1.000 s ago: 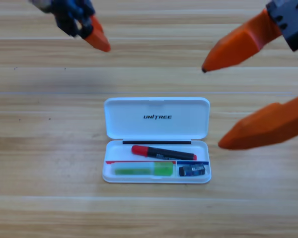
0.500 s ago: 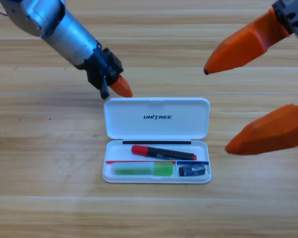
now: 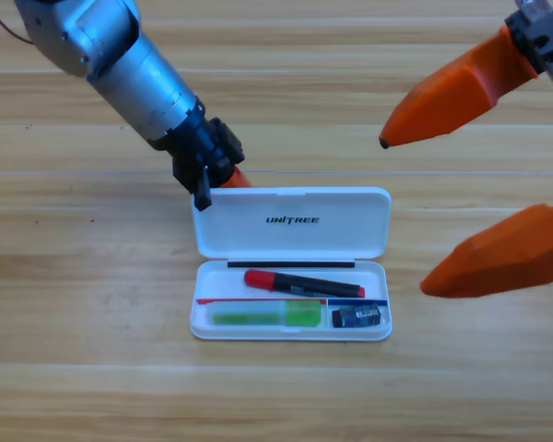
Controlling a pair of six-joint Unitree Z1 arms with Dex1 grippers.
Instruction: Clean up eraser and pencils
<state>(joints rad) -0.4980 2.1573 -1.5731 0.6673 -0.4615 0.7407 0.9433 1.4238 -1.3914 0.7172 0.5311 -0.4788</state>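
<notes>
Pencils lie inside the open white case (image 3: 292, 230): we see the black one with the red cap (image 3: 303, 283) in the upper tray and the green one (image 3: 266, 317) in the lower left compartment. The eraser (image 3: 358, 317) sits in the lower right compartment. Our left tool (image 3: 223, 177) is at the top left corner of the lid; we cannot tell its opening. Our right tool (image 3: 404, 217) waits at the right edge above the wooden surface (image 3: 92, 350), wide open and holding nothing.
</notes>
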